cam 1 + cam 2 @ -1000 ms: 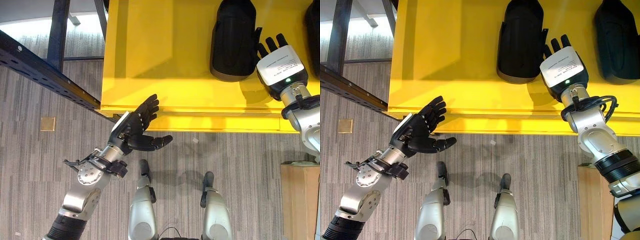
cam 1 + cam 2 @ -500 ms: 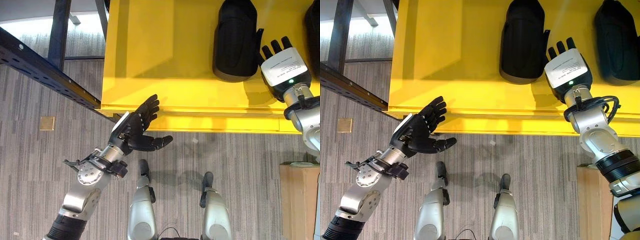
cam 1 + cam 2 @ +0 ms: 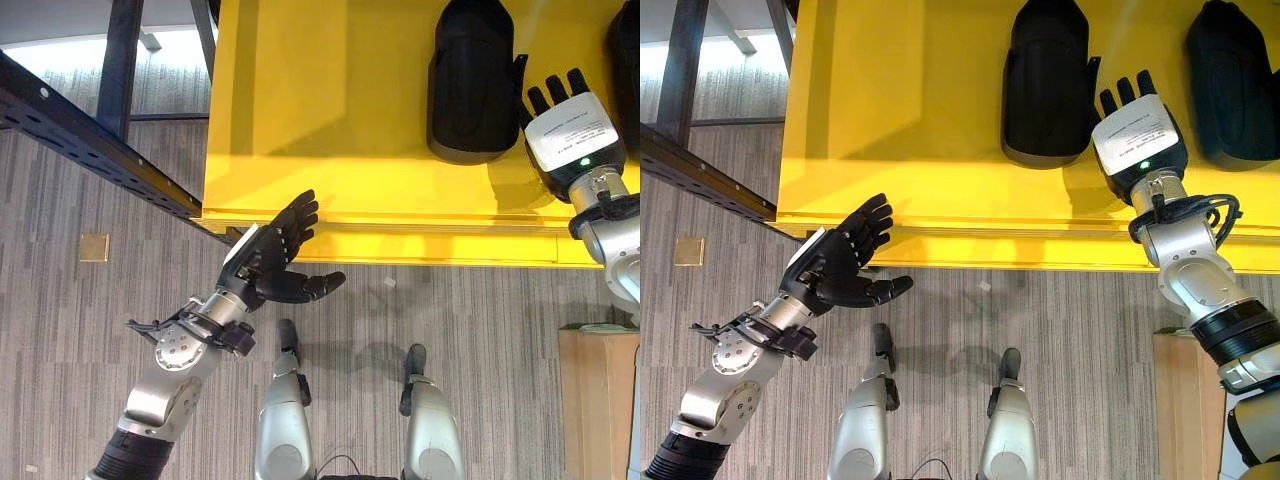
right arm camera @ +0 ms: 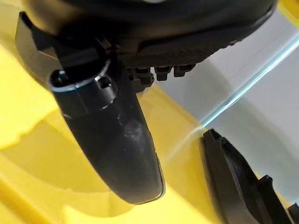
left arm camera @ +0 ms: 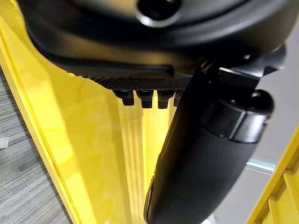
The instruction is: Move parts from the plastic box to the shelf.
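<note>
A yellow plastic box [image 3: 330,110] lies across the top of the eye views. A black moulded part [image 3: 470,80] rests inside it, and a second black part [image 3: 1235,80] lies at the right edge. My right hand [image 3: 565,125] is inside the box between the two parts. It is open with straight fingers, and its thumb [image 4: 117,140] is close beside the first part [image 4: 238,182]. My left hand [image 3: 270,255] hovers open and empty just outside the box's near rim, above the floor. Its thumb [image 5: 201,163] points to the right.
A dark blue shelf beam [image 3: 90,140] runs diagonally at the left and meets the box's near left corner. A wooden block [image 3: 600,400] stands at the lower right. A small tan square [image 3: 96,247] lies on the grey carpet.
My right hand has shifted slightly to the right. The black part beside it sits a little further right too. The left hand has not moved.
</note>
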Robot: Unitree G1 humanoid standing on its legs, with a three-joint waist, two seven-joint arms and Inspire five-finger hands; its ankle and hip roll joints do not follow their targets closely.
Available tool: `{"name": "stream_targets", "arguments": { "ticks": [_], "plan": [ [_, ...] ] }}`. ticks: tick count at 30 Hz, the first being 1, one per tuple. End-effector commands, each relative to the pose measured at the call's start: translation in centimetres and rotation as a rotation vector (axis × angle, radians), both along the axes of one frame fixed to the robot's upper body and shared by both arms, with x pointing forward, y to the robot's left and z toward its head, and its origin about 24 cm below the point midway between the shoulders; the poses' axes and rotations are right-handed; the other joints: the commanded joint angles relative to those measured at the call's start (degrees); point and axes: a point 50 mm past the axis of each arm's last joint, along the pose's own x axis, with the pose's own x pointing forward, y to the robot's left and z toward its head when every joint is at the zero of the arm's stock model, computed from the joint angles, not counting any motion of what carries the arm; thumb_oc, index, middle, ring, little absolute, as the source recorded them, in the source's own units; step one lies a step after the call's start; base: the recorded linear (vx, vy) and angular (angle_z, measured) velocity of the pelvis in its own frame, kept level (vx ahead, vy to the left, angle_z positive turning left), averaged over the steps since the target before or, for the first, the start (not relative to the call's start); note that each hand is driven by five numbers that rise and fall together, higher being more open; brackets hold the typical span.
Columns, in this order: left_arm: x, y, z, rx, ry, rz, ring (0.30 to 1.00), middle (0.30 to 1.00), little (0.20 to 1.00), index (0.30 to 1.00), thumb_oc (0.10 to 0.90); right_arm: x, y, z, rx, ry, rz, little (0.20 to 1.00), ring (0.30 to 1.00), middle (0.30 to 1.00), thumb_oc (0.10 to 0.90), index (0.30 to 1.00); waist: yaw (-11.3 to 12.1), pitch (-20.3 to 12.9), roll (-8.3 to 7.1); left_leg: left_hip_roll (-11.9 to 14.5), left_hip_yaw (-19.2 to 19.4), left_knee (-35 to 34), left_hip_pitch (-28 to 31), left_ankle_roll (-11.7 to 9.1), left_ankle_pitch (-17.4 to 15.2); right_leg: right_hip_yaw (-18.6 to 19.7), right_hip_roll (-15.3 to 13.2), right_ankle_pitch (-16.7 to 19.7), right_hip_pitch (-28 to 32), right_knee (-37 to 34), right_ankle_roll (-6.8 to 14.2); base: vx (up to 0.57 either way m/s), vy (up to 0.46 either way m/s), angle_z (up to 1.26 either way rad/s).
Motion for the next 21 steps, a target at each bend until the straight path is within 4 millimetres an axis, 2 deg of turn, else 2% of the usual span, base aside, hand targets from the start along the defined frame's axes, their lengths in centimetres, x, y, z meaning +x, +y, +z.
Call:
{"name": "stream_targets", "arguments": {
  "ticks": [1, 6, 18, 21],
  "plan": [
    [-0.51, -0.41, 3.00, -0.016, -0.165, -0.062, 1.000, 1.000, 1.000, 1.000, 0.900, -1.22, -0.76, 7.06, -0.038, -0.308, -0.045, 1.000, 1.000, 1.000, 0.900, 1.000, -0.2, -2.3, -1.33, 0.6, -1.6, 3.2, 3.8, -1.5, -8.6, -1.0, 9.3, -4.2, -1.8, 1.4, -7.4, 0.00, 0.000, 0.00],
    [-0.49, -0.45, 2.90, -0.022, -0.162, -0.060, 1.000, 1.000, 1.000, 1.000, 0.900, -1.31, -0.34, 7.10, -0.045, -0.325, -0.026, 1.000, 1.000, 1.000, 0.900, 1.000, -0.2, -2.3, -1.16, 0.6, -1.6, 3.3, 3.8, -1.4, -8.6, -1.0, 9.3, -4.2, -1.9, 1.5, -7.5, 0.00, 0.000, 0.00],
    [-0.59, -0.38, 2.87, -0.023, -0.158, -0.064, 1.000, 1.000, 1.000, 1.000, 0.900, -1.63, -0.71, 7.54, -0.038, -0.345, -0.048, 1.000, 1.000, 1.000, 0.900, 1.000, -0.2, -2.5, -1.15, 0.6, -1.6, 2.9, 4.1, -1.5, -8.5, -1.1, 9.2, -4.2, -1.6, 1.3, -7.4, 0.00, 0.000, 0.00],
    [-0.59, -0.37, 2.92, -0.030, -0.160, -0.063, 1.000, 1.000, 1.000, 1.000, 0.900, -1.87, -0.79, 7.80, -0.011, -0.405, -0.011, 1.000, 1.000, 1.000, 0.900, 1.000, -0.2, -2.6, -1.10, 0.7, -1.5, 3.0, 4.1, -1.4, -8.5, -1.0, 9.3, -4.2, -1.6, 1.3, -7.5, 0.00, 0.000, 0.00]
  ]
}}
